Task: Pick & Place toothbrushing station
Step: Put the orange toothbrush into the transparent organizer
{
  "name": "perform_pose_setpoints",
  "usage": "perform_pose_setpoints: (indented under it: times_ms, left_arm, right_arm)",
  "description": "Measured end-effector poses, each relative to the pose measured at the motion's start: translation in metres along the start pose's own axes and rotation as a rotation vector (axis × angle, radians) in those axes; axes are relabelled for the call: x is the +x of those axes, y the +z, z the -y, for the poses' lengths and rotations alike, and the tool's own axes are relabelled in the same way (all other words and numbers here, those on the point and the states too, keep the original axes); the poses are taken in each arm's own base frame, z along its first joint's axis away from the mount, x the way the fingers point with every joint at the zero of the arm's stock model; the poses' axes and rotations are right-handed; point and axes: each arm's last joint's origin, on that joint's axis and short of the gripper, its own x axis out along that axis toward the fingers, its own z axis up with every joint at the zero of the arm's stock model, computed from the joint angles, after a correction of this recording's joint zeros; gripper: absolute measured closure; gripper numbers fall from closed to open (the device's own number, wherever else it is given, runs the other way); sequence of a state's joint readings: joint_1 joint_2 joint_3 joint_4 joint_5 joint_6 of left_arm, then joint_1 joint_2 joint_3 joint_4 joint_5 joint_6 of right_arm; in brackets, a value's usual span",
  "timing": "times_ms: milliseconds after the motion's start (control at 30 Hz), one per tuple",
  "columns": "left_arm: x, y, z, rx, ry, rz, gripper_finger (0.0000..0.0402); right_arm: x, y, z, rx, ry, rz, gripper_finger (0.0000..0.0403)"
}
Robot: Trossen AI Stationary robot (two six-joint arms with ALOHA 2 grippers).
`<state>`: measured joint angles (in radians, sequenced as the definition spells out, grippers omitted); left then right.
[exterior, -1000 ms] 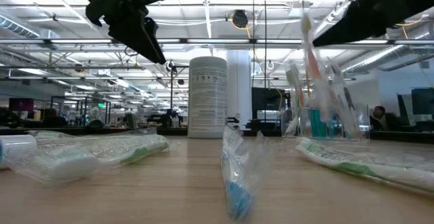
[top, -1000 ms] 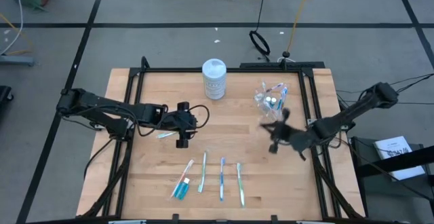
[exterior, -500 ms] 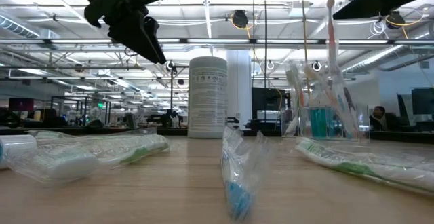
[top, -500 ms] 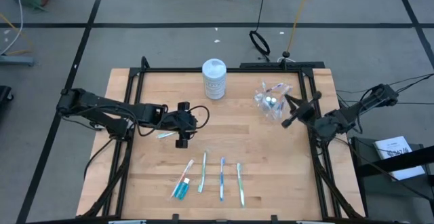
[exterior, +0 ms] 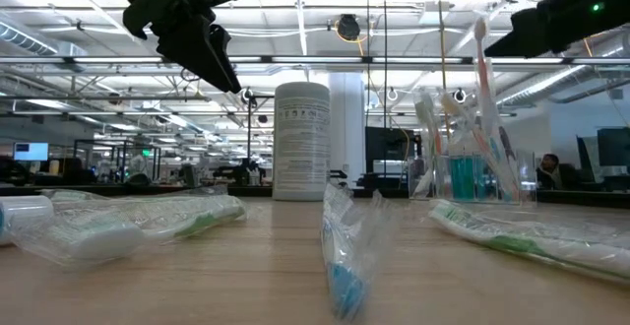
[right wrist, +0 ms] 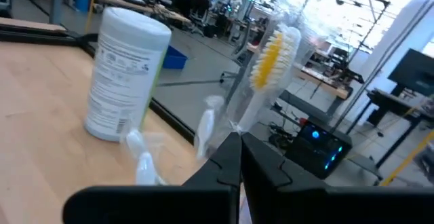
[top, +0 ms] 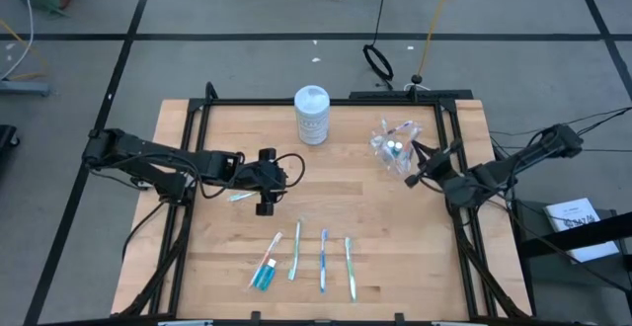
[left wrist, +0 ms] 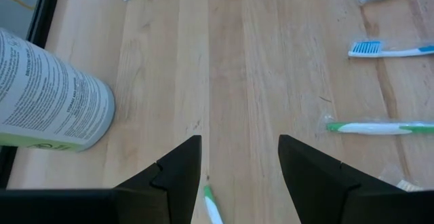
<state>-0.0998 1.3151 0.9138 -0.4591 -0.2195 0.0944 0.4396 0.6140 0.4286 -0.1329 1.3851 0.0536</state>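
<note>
My right tool (top: 419, 164), pressed together, has swung back beside the cup (top: 393, 149); left tool (top: 265, 181) spread above the wooden surface (top: 346, 207); wrapped toothbrushes (top: 323, 259) blur.

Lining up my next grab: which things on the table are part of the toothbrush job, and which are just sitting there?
Job:
clear cup holding brushes
wrapped yellow-bristled toothbrush, pinched in the right gripper
four loose toothbrushes along the near edge
teal toothpaste tube
green toothbrush under the left gripper

Lying about:
white canister
</note>
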Motion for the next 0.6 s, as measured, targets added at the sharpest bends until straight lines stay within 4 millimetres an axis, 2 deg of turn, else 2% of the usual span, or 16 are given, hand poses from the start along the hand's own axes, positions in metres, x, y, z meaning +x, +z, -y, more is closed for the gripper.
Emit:
perform_pose_setpoints:
  times_ms: [200,467,600]
  left_arm:
    - [0.000,0.000,0.000,0.000,0.000,0.000,0.0199]
    - [0.000,0.000,0.000,-0.001,0.000,0.000,0.0199]
    - [0.000,0.000,0.000,-0.009,0.000,0.000,0.0199]
  right_arm:
    - [0.005,-0.021,-0.006,0.019,0.027,-0.035,0.0403]
    - [0.010,-0.066,-0.014,0.075,0.065,-0.101,0.0403]
    - [0.009,-0.084,-0.018,0.124,0.142,-0.133,0.0403]
